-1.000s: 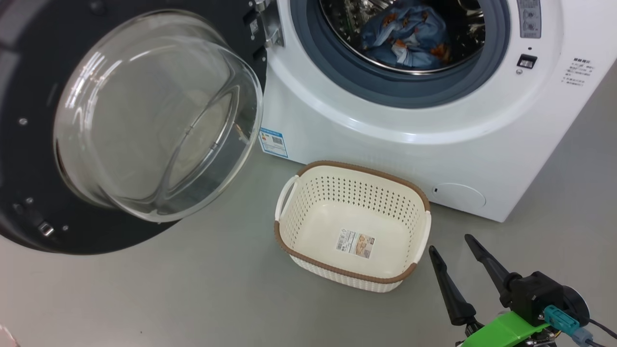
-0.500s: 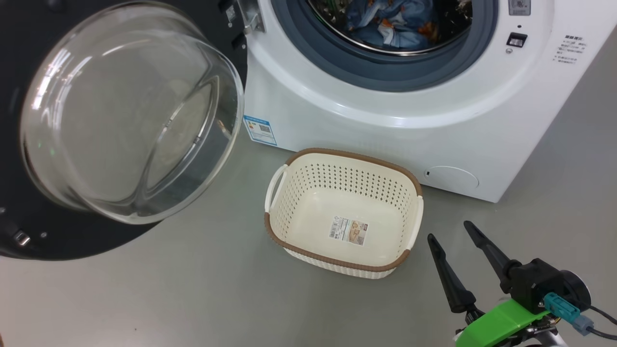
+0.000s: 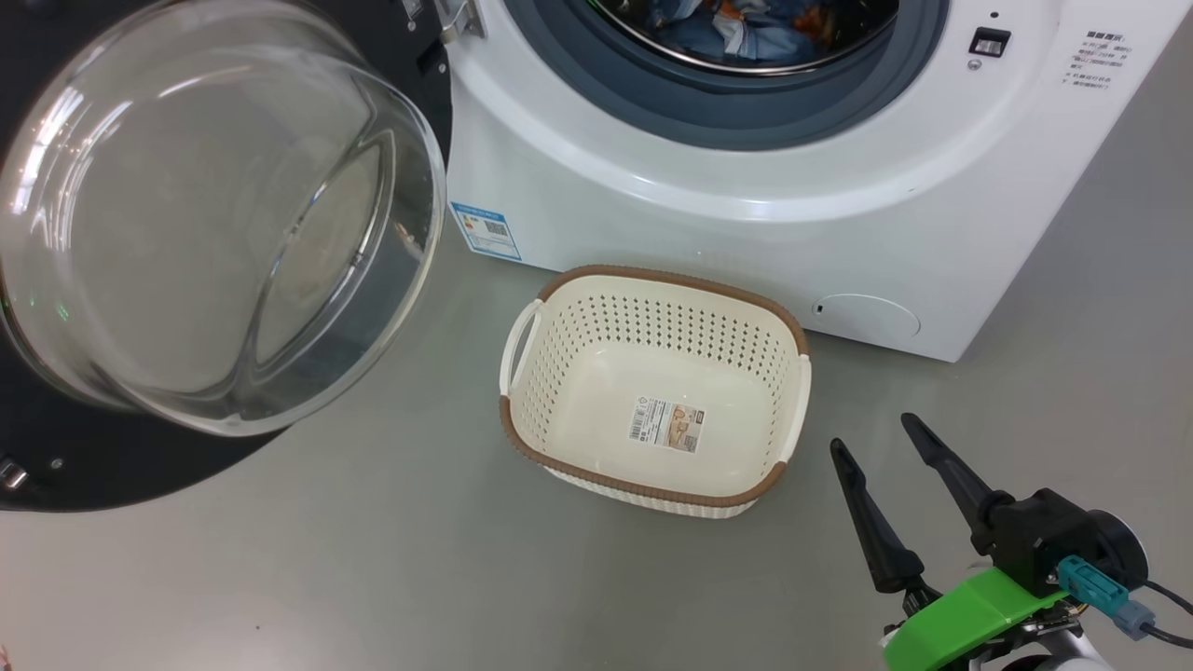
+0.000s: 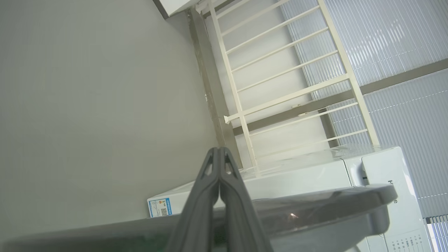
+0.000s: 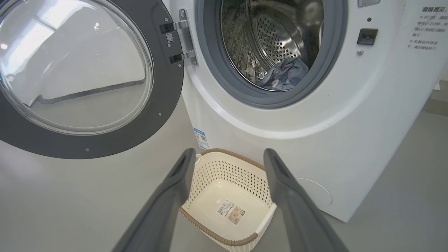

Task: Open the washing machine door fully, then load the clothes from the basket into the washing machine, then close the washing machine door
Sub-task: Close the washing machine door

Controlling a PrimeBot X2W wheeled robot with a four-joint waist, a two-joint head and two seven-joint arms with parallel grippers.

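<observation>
The washing machine [image 3: 708, 233] [image 5: 350, 115] stands with its door [image 3: 205, 214] [image 5: 77, 70] swung wide open to the left, glass bowl facing me. Blue printed clothes [image 3: 736, 23] [image 5: 285, 73] lie inside the steel drum. On the floor in front sits the cream basket [image 3: 792, 391] [image 5: 260, 225], with only a label sticker on its bottom. My right gripper [image 3: 874, 436] [image 5: 229, 154] hangs open just right of the basket, nothing between its fingers. My left gripper [image 4: 219, 150] is shut and empty, above the door's outer edge [image 4: 315, 203], pointing at floor and wall.
Grey floor [image 3: 373, 559] spreads around the basket and machine. A white metal rack [image 4: 287, 80] leans against a ribbed wall beyond the machine. A round flap [image 3: 867, 317] sits low on the machine's front.
The whole head view has shifted: the machine, door and basket slide up and left in the picture, so the camera has moved. The right gripper stays open, the left shut.
</observation>
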